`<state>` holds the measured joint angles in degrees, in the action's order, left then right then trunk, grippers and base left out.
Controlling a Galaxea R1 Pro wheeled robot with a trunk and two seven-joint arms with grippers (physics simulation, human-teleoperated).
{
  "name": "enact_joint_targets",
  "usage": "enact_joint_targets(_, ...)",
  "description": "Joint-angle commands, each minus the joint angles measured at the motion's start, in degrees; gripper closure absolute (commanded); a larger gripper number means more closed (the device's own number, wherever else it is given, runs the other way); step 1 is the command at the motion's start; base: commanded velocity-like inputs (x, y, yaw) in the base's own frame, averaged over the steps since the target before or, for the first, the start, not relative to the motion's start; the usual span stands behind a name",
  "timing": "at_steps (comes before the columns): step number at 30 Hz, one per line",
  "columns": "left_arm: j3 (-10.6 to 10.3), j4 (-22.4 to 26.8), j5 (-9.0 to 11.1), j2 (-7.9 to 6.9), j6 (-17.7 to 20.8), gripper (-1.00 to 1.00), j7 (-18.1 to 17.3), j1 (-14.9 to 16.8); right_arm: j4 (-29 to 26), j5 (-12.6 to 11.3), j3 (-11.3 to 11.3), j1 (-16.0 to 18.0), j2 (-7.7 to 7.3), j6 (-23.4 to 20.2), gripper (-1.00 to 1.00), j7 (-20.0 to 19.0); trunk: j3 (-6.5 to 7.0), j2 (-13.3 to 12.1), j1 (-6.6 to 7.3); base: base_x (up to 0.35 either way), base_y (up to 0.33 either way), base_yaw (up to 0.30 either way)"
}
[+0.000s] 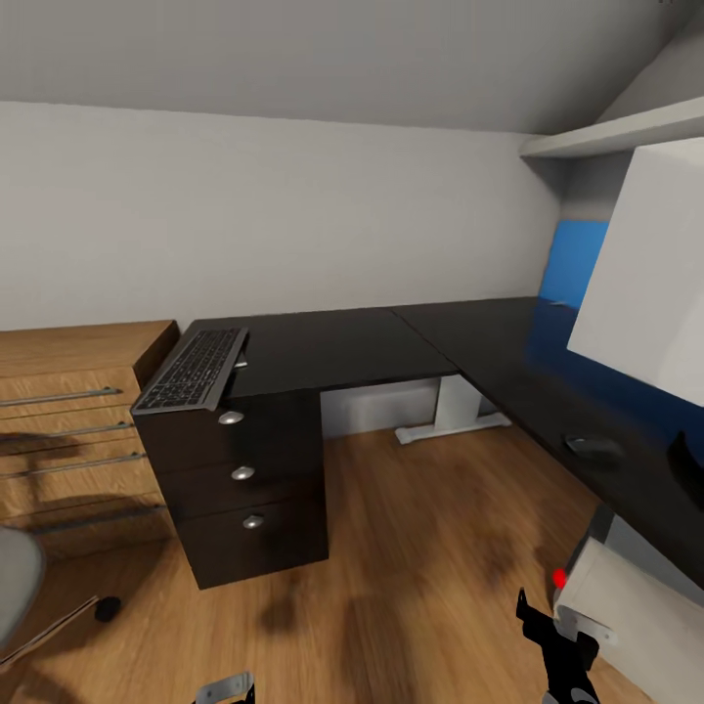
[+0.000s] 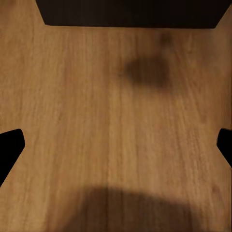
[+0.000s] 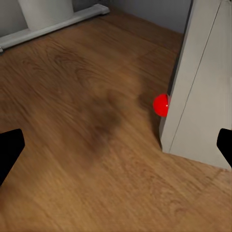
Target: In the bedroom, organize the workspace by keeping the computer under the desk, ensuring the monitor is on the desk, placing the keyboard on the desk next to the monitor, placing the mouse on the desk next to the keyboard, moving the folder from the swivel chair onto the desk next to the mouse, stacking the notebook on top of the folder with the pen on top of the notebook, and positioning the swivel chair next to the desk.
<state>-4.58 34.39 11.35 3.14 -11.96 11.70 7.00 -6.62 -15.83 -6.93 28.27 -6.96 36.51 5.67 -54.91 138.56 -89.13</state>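
Left gripper (image 2: 116, 150), right gripper (image 3: 116, 150): spread, empty. Desk (image 1: 332, 347): monitor (image 1: 645, 284) carried on right wing. Computer (image 1: 611, 587): kept beneath. Keyboard (image 1: 191, 370): left end, well apart from monitor; judged unplaced. Mouse (image 1: 593, 448): near monitor. Chair (image 1: 15, 577), folder stack: judged outstanding.

One desk (image 1: 342, 347), one keyboard (image 1: 192, 369), one mouse (image 1: 593, 447), three drawer knobs (image 1: 242, 472)
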Motion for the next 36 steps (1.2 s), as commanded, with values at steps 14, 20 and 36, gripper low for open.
enact_joint_targets(14,-0.43,-0.03,1.14,-0.06,-0.26,-1.0,0.42,0.03,0.03,0.22,-0.34,0.03,-0.05,0.14,-1.0,0.03,2.46,-5.61,3.09,0.0,0.0,0.001)
enact_joint_targets(20,-0.43,-0.03,1.72,-0.06,-0.28,-1.0,0.42,0.03,0.03,0.18,-0.39,0.03,-0.01,0.16,-1.0,0.04,3.53,-8.02,4.41,0.0,0.0,0.002)
enact_joint_targets(36,-0.43,-0.99,1.82,-0.06,-0.34,-1.0,0.42,0.03,0.11,0.18,-0.37,0.03,0.08,0.14,-1.0,0.04,6.41,-14.43,7.93,0.0,0.0,0.096)
